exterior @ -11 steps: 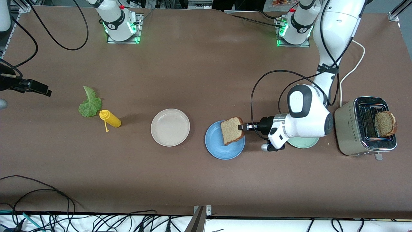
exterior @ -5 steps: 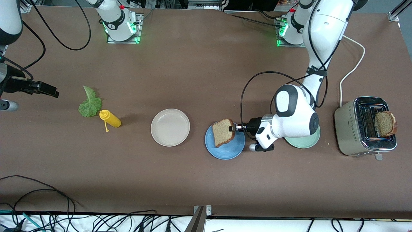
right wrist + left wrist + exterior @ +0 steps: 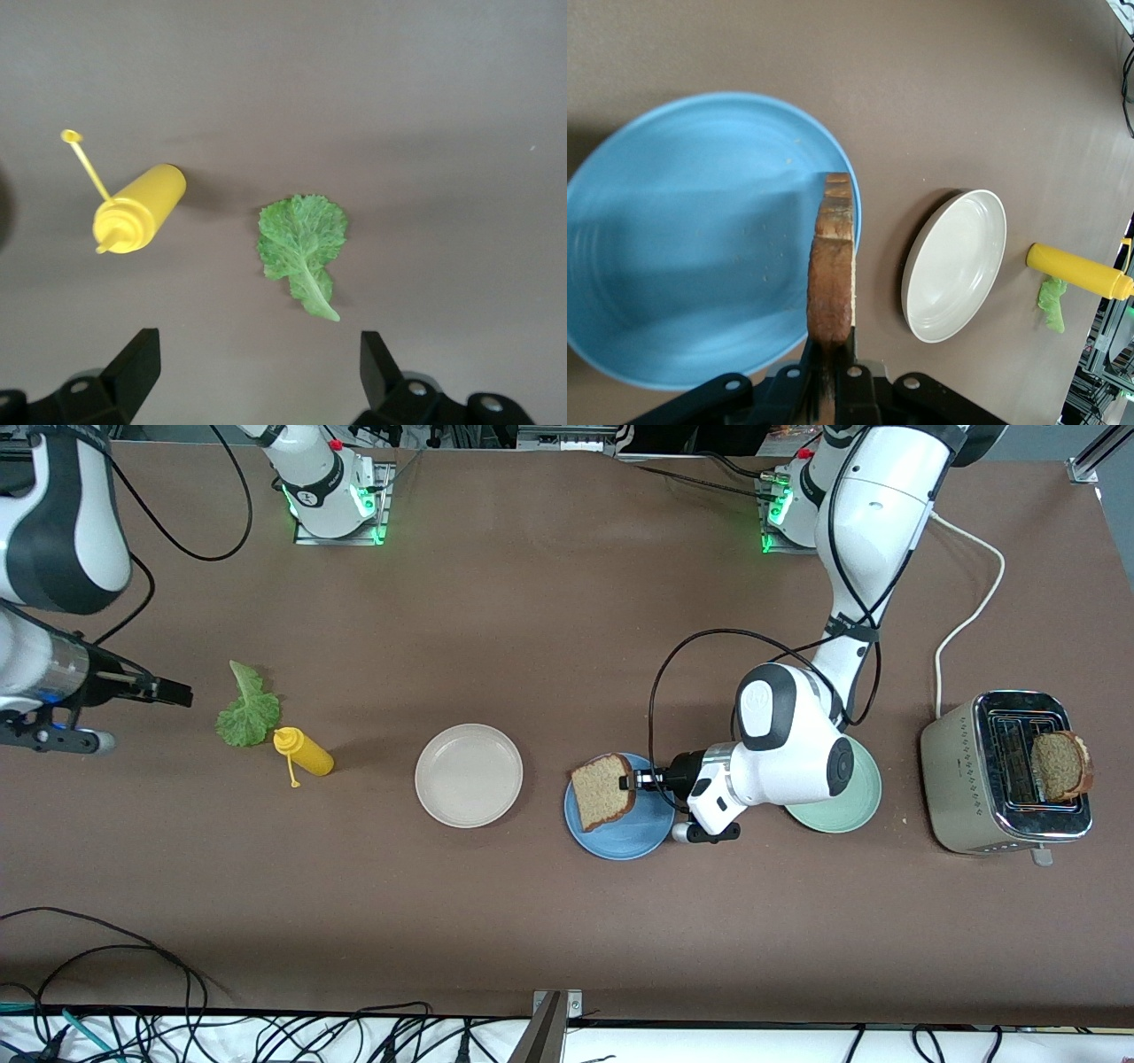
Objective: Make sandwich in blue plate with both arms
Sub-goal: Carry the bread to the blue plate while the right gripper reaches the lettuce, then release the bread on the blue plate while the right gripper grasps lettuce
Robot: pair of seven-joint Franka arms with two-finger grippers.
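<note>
The left tool [image 3: 631, 782] sits right of centre in the front view, clamped tight on a bread slice [image 3: 603, 791] that it holds on edge over the blue plate [image 3: 620, 841]. In the left wrist view the slice [image 3: 832, 274] shows only its crust edge, the fingers [image 3: 852, 381] are cut off by the lower frame border, and whether the slice touches the plate [image 3: 682, 248] cannot be determined. The left arm's wrist housing hides part of the pale green plate [image 3: 846, 808], which lies beside the blue plate toward the toaster [image 3: 1005, 772]. A second bread slice [image 3: 1060, 765] stands in the toaster slot, its lower part hidden.

The right tool [image 3: 173, 691] is at the left edge of the front view, high over the table [image 3: 532, 620] beside the lettuce leaf [image 3: 246, 710]. Its jaws stand wide apart and hold nothing. In the right wrist view only the two fingertips [image 3: 133, 363] show at the lower border, with the leaf [image 3: 303, 243] ahead between them and a yellow squeeze bottle [image 3: 133, 212] ahead of the left one. The beige-white plate [image 3: 469, 775] lies at frame centre.

No brand, label or legible writing is visible on any item.
</note>
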